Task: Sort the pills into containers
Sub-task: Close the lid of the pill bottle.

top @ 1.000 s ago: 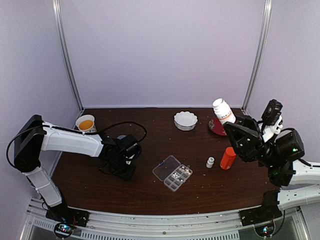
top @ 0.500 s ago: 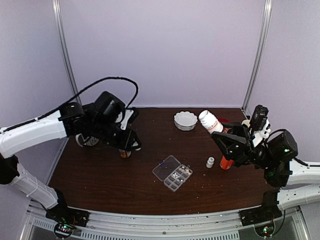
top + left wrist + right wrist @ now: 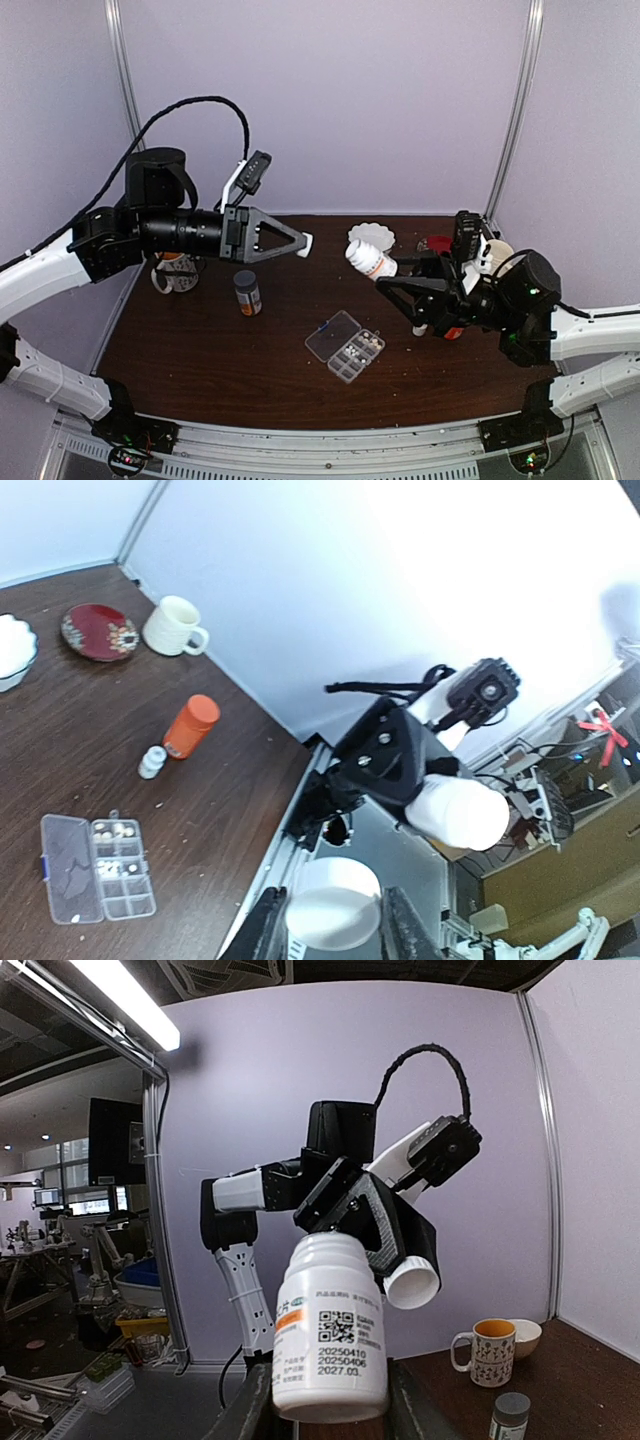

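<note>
1. Far to the left of the organizer box (image 3: 345,346), near the left edge of the table (image 3: 200,380), a patterned mug (image 3: 178,277) stands partly hidden behind the left arm.
2. Left of the box and well apart from it, a small bottle with a grey cap (image 3: 246,292) stands upright.
3. Above and to the left of the box, the left end effector (image 3: 300,241) hangs high off the table and points right. Its fingers are drawn in narrow on a white cap (image 3: 333,917).
4. The box itself lies with its clear lid folded flat to the left. The pills (image 3: 121,829) sit in several of its small compartments.
5. Behind the box, at the far side of the table, is a white bowl (image 3: 372,236).
6. Above and just right of the box, the right end effector (image 3: 330,1405) grips the base of a white bottle (image 3: 366,257). The bottle is tilted, its neck aimed up and left toward the cap, and the two are apart.
7. Right of the box, a tiny white bottle (image 3: 151,763) and an orange bottle (image 3: 190,727) stand upright just beside each other.
8. Farther back on the right are a red plate (image 3: 99,632) and a cream mug (image 3: 175,627).
</note>
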